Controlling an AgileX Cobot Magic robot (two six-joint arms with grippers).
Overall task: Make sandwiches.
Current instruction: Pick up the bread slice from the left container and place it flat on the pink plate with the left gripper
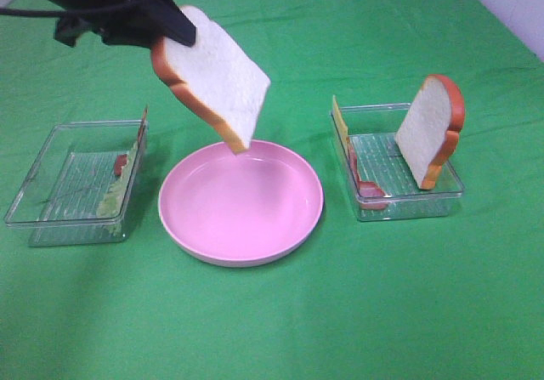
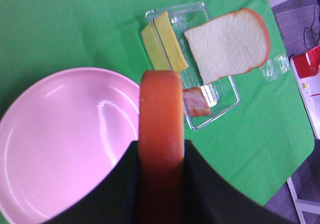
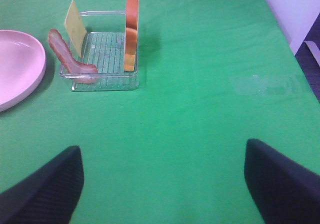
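My left gripper [image 1: 167, 28] is shut on a bread slice [image 1: 217, 74] by its crust. The slice hangs tilted above the far rim of the pink plate [image 1: 240, 248]. In the left wrist view the orange crust [image 2: 160, 124] runs between the dark fingers [image 2: 115, 189]. A second bread slice [image 1: 429, 129] stands upright in the right tray [image 1: 408, 206], with yellow cheese [image 1: 340, 121] and bacon [image 1: 368, 191] at the tray's left side. Lettuce [image 1: 115, 195] leans inside the left tray [image 1: 51, 218]. My right gripper [image 3: 162, 184] is open over bare cloth, well away from the right tray [image 3: 100, 78].
Green cloth covers the whole table. The two clear trays flank the plate. A red-and-white object [image 2: 312, 78] lies off the table's edge in the left wrist view. A pale wall [image 3: 295, 8] borders the cloth on one side.
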